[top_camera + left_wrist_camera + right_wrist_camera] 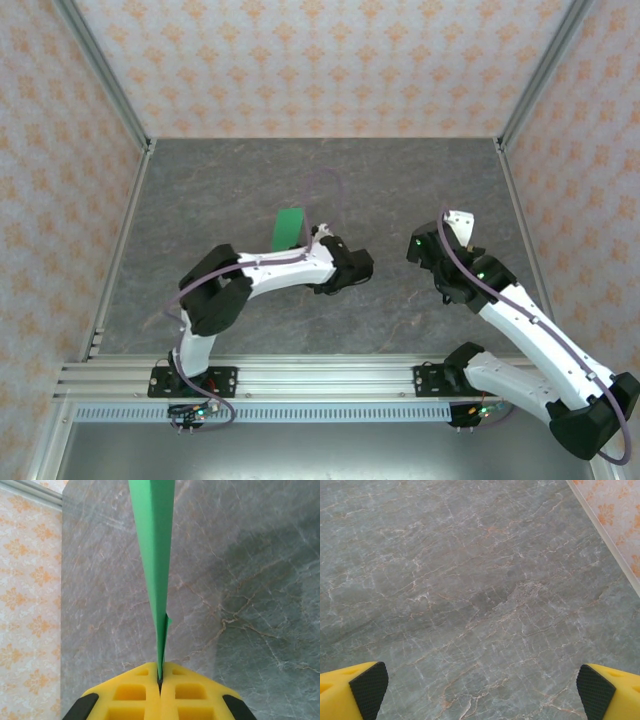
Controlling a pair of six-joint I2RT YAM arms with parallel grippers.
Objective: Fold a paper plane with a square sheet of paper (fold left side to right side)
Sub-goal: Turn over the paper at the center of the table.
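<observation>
Right now the left gripper (160, 682) is pinching its yellow fingers (132, 695) together on the narrow end of the green paper (152, 555). The paper is standing edge-on and reaching away over the grey table (250, 580), widening toward its far end. Just above the pinch a small corner of one layer is poking out sideways. To my eye that is the weak spot: the layers may be sliding apart, and a quick swing could open the fold or pull the paper free. Well apart on the other side, the right gripper (482, 695) is hanging with its pads (367, 690) wide over bare stone, so nothing is supporting the free end.
</observation>
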